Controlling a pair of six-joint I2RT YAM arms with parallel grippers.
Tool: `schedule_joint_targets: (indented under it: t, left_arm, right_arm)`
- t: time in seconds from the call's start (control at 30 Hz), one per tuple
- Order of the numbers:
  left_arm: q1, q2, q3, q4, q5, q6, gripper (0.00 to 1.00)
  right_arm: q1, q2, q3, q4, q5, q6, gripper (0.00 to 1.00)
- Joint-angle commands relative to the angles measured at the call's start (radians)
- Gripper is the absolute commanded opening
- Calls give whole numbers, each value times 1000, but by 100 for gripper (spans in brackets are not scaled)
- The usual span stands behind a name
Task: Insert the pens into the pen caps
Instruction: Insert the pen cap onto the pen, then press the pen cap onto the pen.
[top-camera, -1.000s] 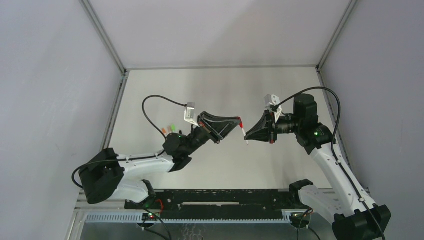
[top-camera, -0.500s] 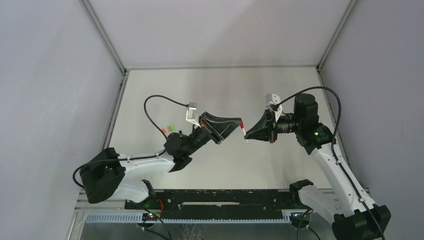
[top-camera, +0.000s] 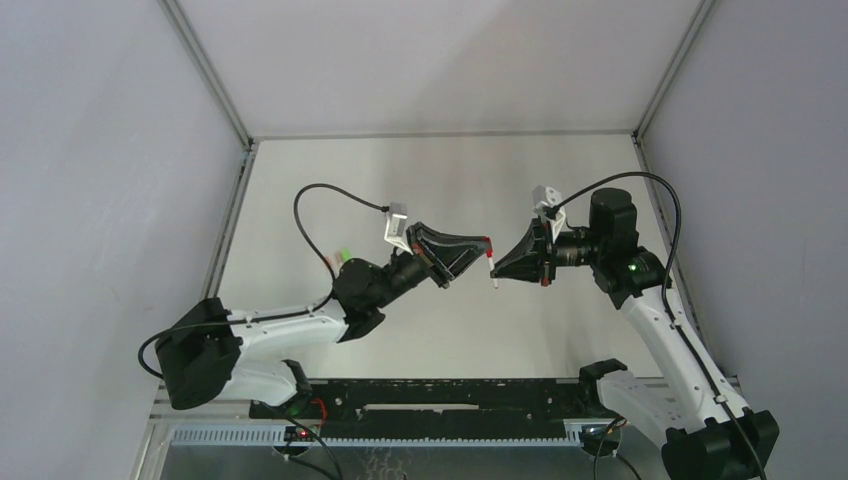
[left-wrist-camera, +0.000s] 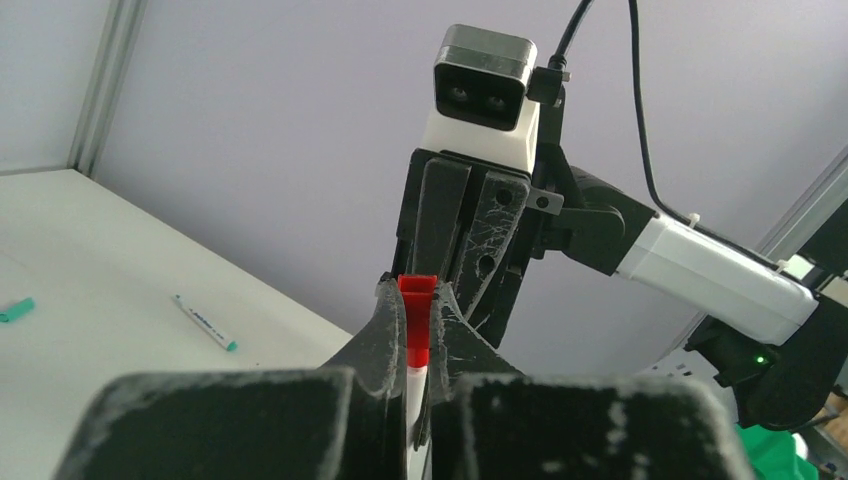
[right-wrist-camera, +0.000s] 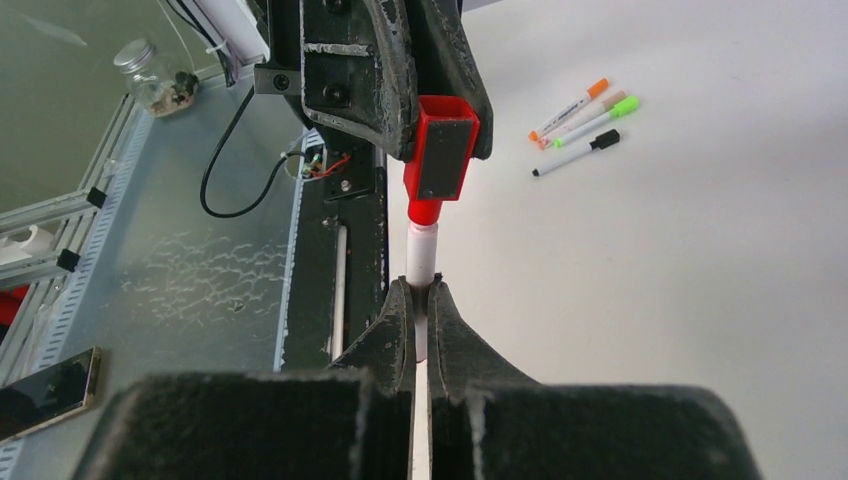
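Note:
My left gripper (top-camera: 483, 243) is shut on a red pen cap (top-camera: 487, 243), held in the air over the table's middle. My right gripper (top-camera: 497, 268) is shut on a white pen barrel (top-camera: 492, 272), facing the left one. In the right wrist view my right gripper (right-wrist-camera: 421, 290) holds the pen (right-wrist-camera: 421, 255) upright, with its top end inside the red cap (right-wrist-camera: 440, 160). In the left wrist view my left gripper (left-wrist-camera: 417, 290) clamps the cap (left-wrist-camera: 417, 320), with the white barrel (left-wrist-camera: 414, 385) below it.
Capped orange (right-wrist-camera: 570, 108), green (right-wrist-camera: 598, 120) and black (right-wrist-camera: 577, 155) pens lie together on the table at the left. A teal-ended pen (left-wrist-camera: 205, 323) and a teal cap (left-wrist-camera: 15, 310) lie apart. The black rail (top-camera: 430, 395) runs along the near edge.
My left gripper has moved a little to the right with the red cap, closing onto the top of the pen. The right gripper has barely moved.

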Motion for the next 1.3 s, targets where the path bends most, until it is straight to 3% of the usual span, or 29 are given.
schedule_joint_targets:
  t: [0.0,0.27,0.67,0.8,0.93,1.27]
  left_arm:
    - [-20,-31,11,-97,50,58,0]
    - [-20,-51,1,-139,70,64,9]
    - [-20,-124,-55,-139,3,64,46]
    - [-20,-137,-75,-140,5,78,54]
    - [-20,-123,-70,-139,22,87,53]
    - [-20,-66,-22,-139,66,84,36]
  right_arm:
    - [-8,-6,6,44,-5,7,0]
    - [-10,-2,2,44,-25,-2,0]
    - [-9,-3,1,36,-44,-18,0]
    - [-9,-2,1,35,-51,-20,0]
    - [-8,0,1,33,-56,-22,0]
    - [-8,5,1,33,-60,-24,0]
